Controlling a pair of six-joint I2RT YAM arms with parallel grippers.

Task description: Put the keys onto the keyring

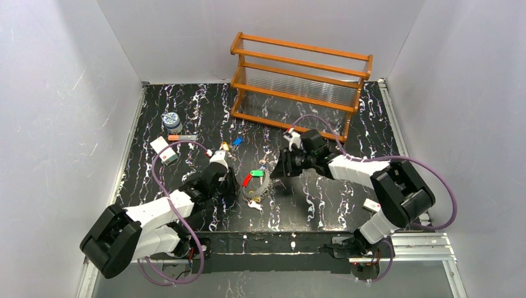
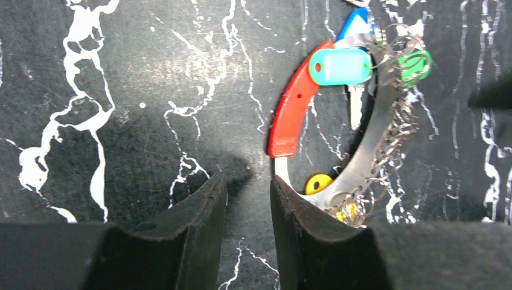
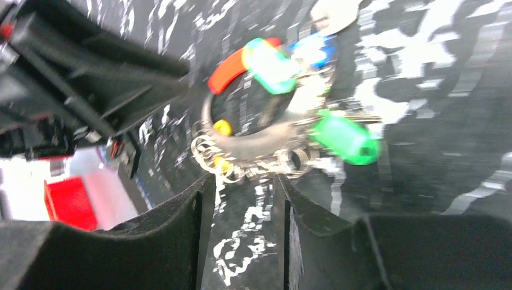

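While left gripper (image 2: pixel 247 181) and right gripper (image 3: pixel 243 181) gape empty, keys (image 2: pixel 339 66) cluster on keyring (image 2: pixel 369 148).

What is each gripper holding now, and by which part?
Nothing is held. The left gripper and the right gripper are both open, with only table showing between their fingers. The keyring lies outside both gaps.

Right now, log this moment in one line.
left gripper: open, empty, by keyring | right gripper: open, empty, near keyring | keys: bunched at keyring
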